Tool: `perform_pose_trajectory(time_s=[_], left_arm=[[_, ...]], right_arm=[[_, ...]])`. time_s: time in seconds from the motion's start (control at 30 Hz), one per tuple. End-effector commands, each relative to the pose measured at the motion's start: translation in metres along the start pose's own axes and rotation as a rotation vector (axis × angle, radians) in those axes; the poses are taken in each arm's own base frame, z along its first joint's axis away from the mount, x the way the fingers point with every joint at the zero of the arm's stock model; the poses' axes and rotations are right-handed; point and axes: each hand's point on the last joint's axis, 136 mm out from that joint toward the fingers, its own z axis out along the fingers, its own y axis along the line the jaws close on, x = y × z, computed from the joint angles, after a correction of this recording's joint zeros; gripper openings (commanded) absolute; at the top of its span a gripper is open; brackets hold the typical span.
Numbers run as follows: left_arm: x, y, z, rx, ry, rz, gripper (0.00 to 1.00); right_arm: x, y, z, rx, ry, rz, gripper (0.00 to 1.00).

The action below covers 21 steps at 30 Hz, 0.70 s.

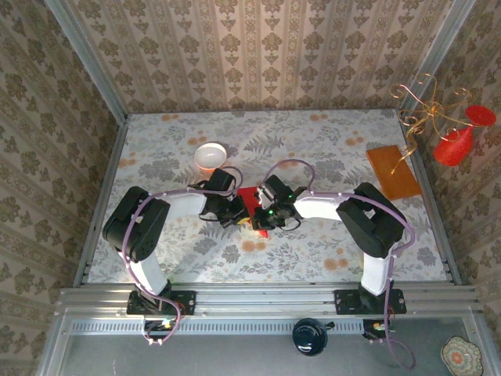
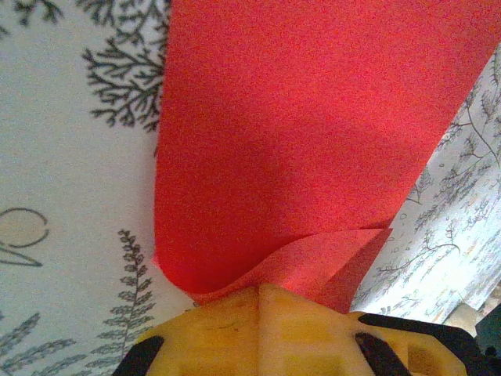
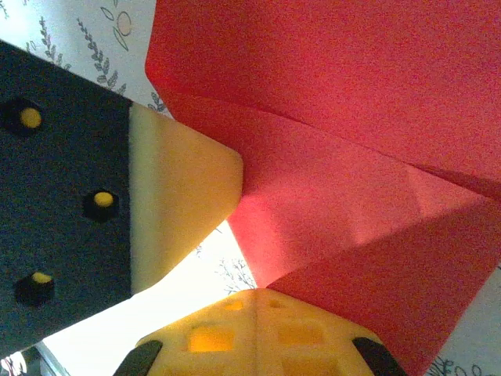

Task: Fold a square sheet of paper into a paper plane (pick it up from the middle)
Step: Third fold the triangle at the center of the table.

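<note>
While the small round white bowl (image 1: 210,156) sits well apart on the floral table (image 1: 313,149), outside pale peach, the left gripper (image 2: 260,298) pinches the thin bright red paper sheet (image 2: 297,133) by a curled edge at mid-table; the right gripper (image 3: 254,301) clamps another fold of it.

My yellow pads (image 2: 219,337) look like matt, dimpled plastic. The red paper (image 2: 297,133) is matt and finely grained. At left, the flowered tabletop (image 2: 55,141) looks smooth.
</note>
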Motion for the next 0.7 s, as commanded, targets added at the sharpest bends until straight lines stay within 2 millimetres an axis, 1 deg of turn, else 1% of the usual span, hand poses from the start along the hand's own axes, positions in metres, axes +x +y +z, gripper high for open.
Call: perform_pose_trajectory(time_s=[0.0, 0.13, 0.3, 0.37, 0.47, 0.67], left_arm=[[0.004, 0.033, 0.009, -0.115, 0.018, -0.056, 0.07], [0.000, 0.024, 0.005, -0.089, 0.012, -0.042, 0.07], [-0.011, -0.011, -0.011, 0.018, -0.025, 0.036, 0.08], [-0.013, -0.019, -0.014, 0.035, -0.029, 0.060, 0.10], [-0.012, -0.012, -0.009, 0.008, -0.009, 0.056, 0.10], [-0.010, 0.011, 0.001, -0.047, 0.006, 0.007, 0.09]], right_arm=[[0.006, -0.010, 0.003, 0.040, 0.040, 0.031, 0.07], [0.012, -0.018, 0.006, 0.053, 0.057, 0.045, 0.06], [0.015, -0.022, 0.008, 0.054, 0.070, 0.063, 0.06], [0.016, -0.023, 0.009, 0.050, 0.072, 0.067, 0.06], [0.015, -0.021, 0.010, 0.041, 0.072, 0.071, 0.06], [0.014, -0.020, 0.010, 0.032, 0.069, 0.075, 0.06]])
